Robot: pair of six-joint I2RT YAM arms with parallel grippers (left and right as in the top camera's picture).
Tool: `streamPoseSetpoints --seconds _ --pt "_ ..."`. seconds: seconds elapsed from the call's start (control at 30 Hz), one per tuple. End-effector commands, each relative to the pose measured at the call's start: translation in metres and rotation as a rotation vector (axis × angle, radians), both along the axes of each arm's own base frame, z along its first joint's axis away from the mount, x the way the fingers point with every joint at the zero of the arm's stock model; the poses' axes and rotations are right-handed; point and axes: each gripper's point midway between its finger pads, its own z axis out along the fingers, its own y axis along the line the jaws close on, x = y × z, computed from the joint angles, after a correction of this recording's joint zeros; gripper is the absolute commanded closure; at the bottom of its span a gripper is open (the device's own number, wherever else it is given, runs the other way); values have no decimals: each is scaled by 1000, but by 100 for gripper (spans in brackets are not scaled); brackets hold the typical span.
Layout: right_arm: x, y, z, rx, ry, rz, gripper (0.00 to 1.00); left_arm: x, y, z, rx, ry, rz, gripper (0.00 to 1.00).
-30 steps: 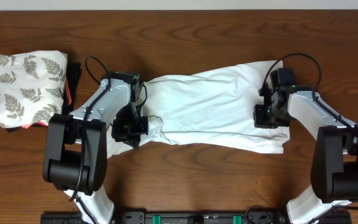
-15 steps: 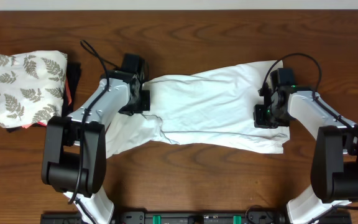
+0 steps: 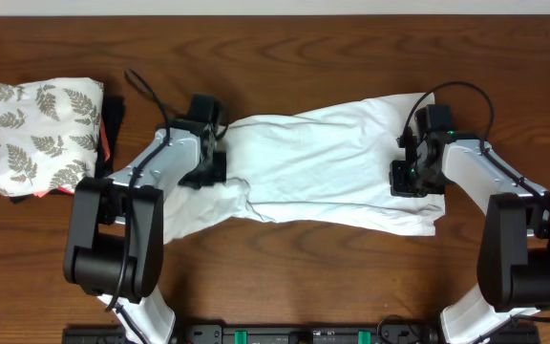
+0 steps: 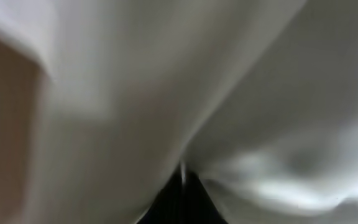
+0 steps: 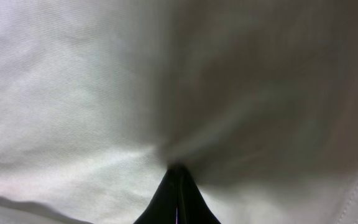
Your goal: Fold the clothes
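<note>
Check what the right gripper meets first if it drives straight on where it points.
The white T-shirt: the right gripper is shut with cloth puckered at its tips, so it's already in the fabric. Beyond that, likely the table underneath, though depth under the cloth isn't visible.

Bare table (image 3: 313, 287) on the near side of the shirt (image 3: 323, 162) and along the far edge gives free passage. Fern-print cloth pile (image 3: 41, 134) blocks far left. Left arm (image 3: 146, 162) and right arm (image 3: 480, 172) crowd the shirt ends.
</note>
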Motion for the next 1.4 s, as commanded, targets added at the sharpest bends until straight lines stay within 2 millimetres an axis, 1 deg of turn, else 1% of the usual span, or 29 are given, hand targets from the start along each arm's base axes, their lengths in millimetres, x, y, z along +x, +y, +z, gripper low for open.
streamPoseSetpoints --seconds 0.0,0.13,0.23,0.3,0.4,0.5,0.57,0.7,0.8,0.93,1.0,1.13,1.27,1.37 --pt "-2 1 -5 -6 13 6 99 -28 6 -8 25 97 74 94" --pt "-2 1 -5 -9 13 6 99 -59 11 -6 45 217 98 94" --pt "-2 1 -5 -9 13 6 99 -77 3 -3 -1 296 104 94" --pt "-2 1 -5 -9 13 6 99 -88 -7 -1 -59 350 113 94" --pt "-2 1 -5 -9 13 6 99 -100 -18 4 -125 410 123 94" --pt "-2 1 -5 -9 13 6 99 -103 -18 5 -126 422 114 94" --pt "-2 1 -5 -9 13 6 99 -96 -19 2 -133 392 90 94" --pt "-2 1 -6 -9 14 6 99 -66 -16 -6 -111 263 63 94" --pt "-5 1 -6 -10 28 6 99 -43 -21 -9 -135 168 54 94" --pt "-20 0 -6 -12 91 -29 99 -12 -28 -10 -163 46 16 94" --pt "-29 -1 -5 -15 129 -38 99 -3 -30 -9 -171 5 5 94" --pt "-50 -2 -3 -24 220 -88 99 11 -32 -8 -183 -48 1 94" --pt "-55 -2 -3 -27 241 -101 99 17 -34 -7 -185 -74 -29 94" --pt "-62 -3 -1 -35 280 -162 99 17 -34 -6 -183 -76 -50 94"
